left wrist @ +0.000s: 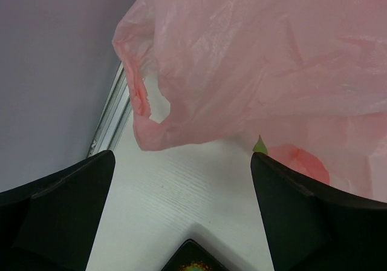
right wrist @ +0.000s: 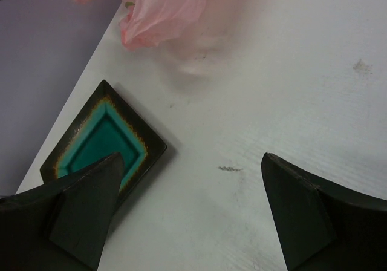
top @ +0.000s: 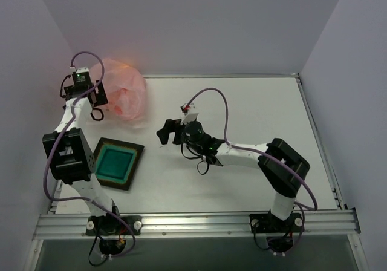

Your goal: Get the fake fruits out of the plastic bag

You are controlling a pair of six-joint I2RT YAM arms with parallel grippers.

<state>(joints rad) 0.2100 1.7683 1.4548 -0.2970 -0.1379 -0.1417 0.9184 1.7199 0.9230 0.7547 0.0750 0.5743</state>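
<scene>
- The pink plastic bag (top: 125, 94) lies crumpled at the table's (top: 254, 114) far-left corner, about 10 o'clock in the overhead view. The fruits are judged not yet out, since none shows on the bare surface.
- The left gripper (left wrist: 181, 156) hovers just beside the bag's near edge, its jaws spread wide with nothing between them. That pose suits reaching in or pinching the film.
- In the left wrist view a handle loop (left wrist: 145, 111) hangs at 11 o'clock of the gripper.
- At 2 o'clock in that view, a reddish rounded shape with a small green tip shows through the film. It is probably one fake fruit (left wrist: 300, 163). The other fruits cannot be made out.
- The right gripper (right wrist: 192, 156) is also released and empty. It sits near the table's centre, well apart from the bag but pointed toward it, likely waiting to hold the bag or take a fruit.
- A dark square tray (top: 118, 163) with a teal inside sits at 8 o'clock, between the bag and the left arm's base. It is a plausible landing spot for the fruits.
- The thin, wrinkly film will likely slip and bunch, so one gripper may need to pin it.
</scene>
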